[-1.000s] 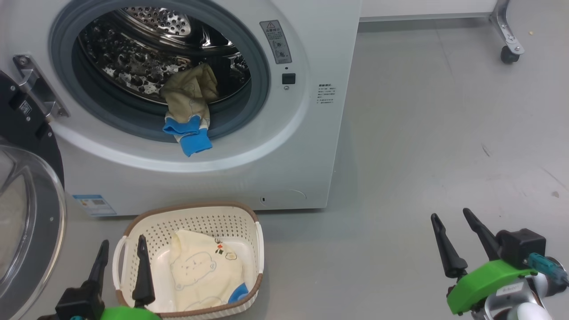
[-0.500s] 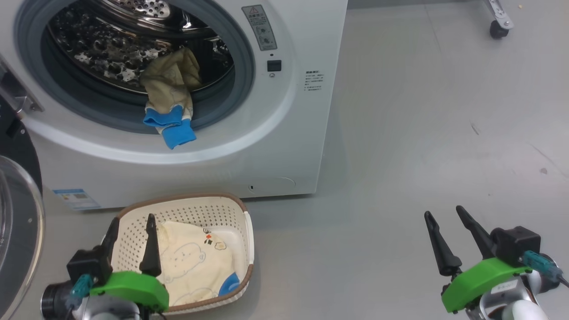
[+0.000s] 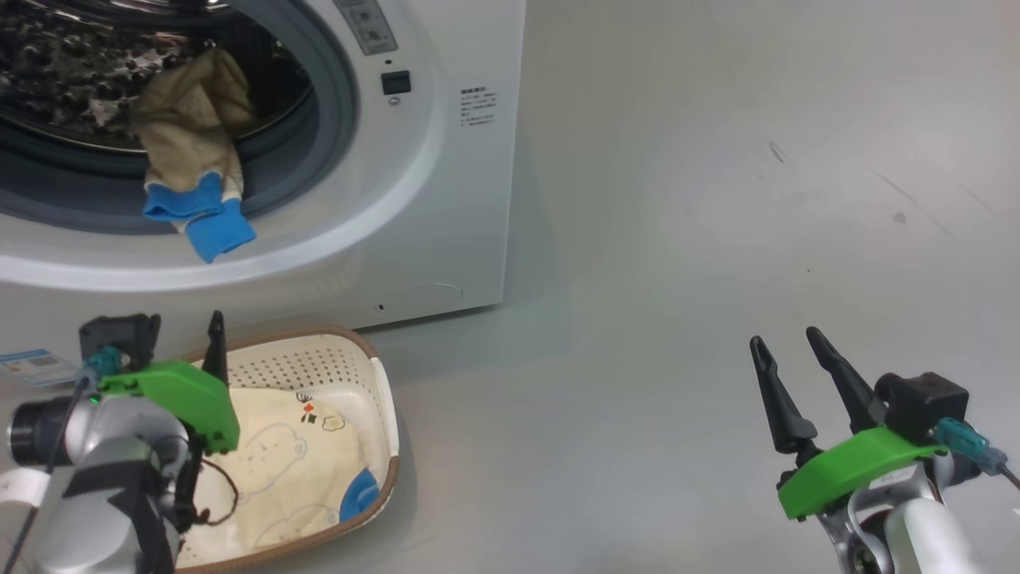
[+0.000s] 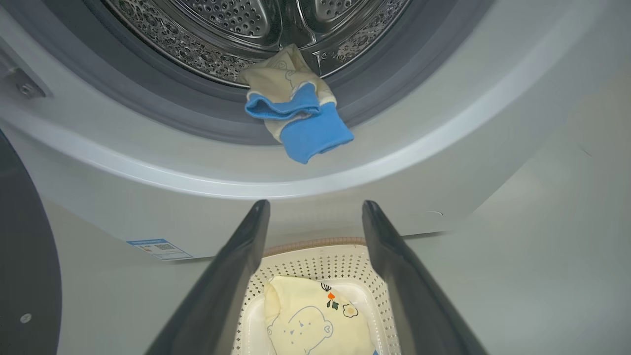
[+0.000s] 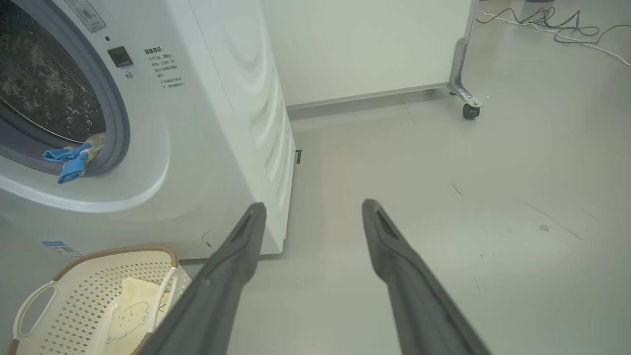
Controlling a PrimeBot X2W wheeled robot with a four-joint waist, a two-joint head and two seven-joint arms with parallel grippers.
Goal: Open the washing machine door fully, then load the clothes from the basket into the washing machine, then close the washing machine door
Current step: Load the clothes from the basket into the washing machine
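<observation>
The washing machine (image 3: 446, 199) stands open, and its door's black rim (image 4: 24, 246) shows at the left edge of the left wrist view. One pale yellow and blue garment (image 3: 191, 183) (image 4: 296, 113) hangs over the grey gasket, half in the drum. The basket (image 3: 378, 375) (image 4: 315, 246) sits on the floor before the washer and holds a pale yellow bear-print garment (image 3: 279, 478) (image 4: 310, 320) with a blue cuff. My left gripper (image 4: 315, 204) hovers open over the basket's near left side, pointing at the washer, one finger (image 3: 215, 351) showing. My right gripper (image 3: 784, 335) (image 5: 313, 204) is open above bare floor, far right.
Grey floor (image 3: 717, 199) stretches right of the washer. A white panel on a caster (image 5: 468, 111) stands behind it, with cables (image 5: 557, 24) on the floor beyond. A blue label (image 3: 32, 367) marks the washer's lower left corner.
The head camera has swung right and down, shifting the scene left. My left gripper has sunk and come forward over the basket's left side. The right gripper has hardly moved.
</observation>
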